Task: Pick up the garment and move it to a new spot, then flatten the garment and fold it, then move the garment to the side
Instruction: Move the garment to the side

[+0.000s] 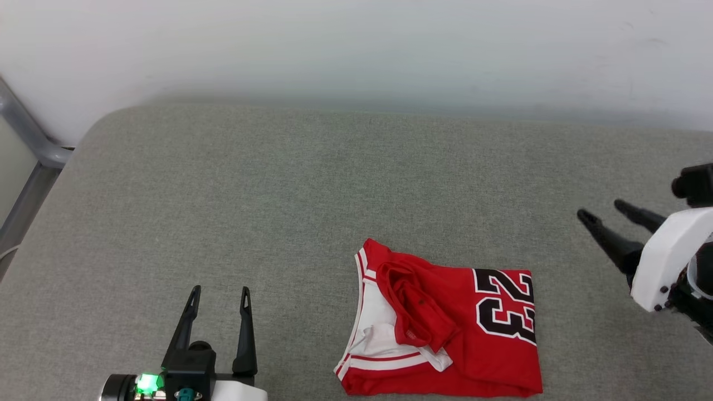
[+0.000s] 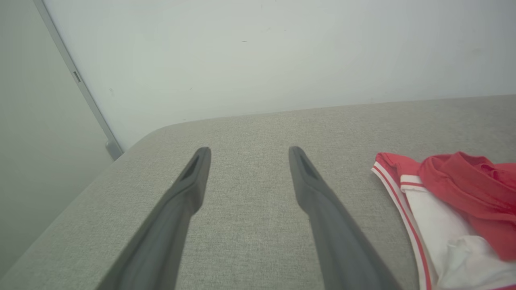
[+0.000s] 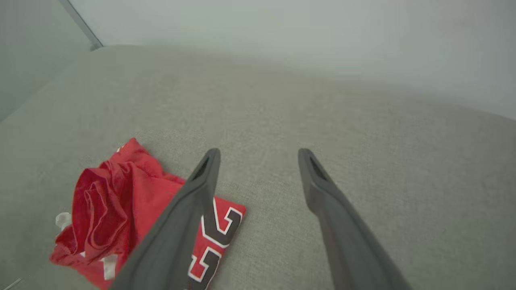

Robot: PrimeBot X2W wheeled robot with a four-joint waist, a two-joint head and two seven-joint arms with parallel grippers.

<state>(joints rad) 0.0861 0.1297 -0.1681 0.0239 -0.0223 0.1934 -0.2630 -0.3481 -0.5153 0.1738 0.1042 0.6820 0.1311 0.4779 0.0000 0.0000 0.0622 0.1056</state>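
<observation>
The garment (image 1: 473, 328), a red jersey with white striped trim and a black 23, lies folded into a rough rectangle near the front of the grey cushion (image 1: 278, 195). A bunched red collar and a white sleeve sit on its left half. My left gripper (image 1: 220, 294) stands open at the lower left, well left of the garment, with nothing between its fingers. From the right edge my right gripper (image 1: 601, 210) reaches in open and empty, above and to the right of the garment. The garment's white-trimmed edge (image 2: 439, 209) shows at the right of the left wrist view, and the garment (image 3: 121, 209) lies at the lower left of the right wrist view.
A pale wall (image 1: 356, 50) runs behind the cushion. A grey metal frame (image 1: 28, 145) stands past its left edge. Bare grey cushion stretches to the left of the garment and behind it.
</observation>
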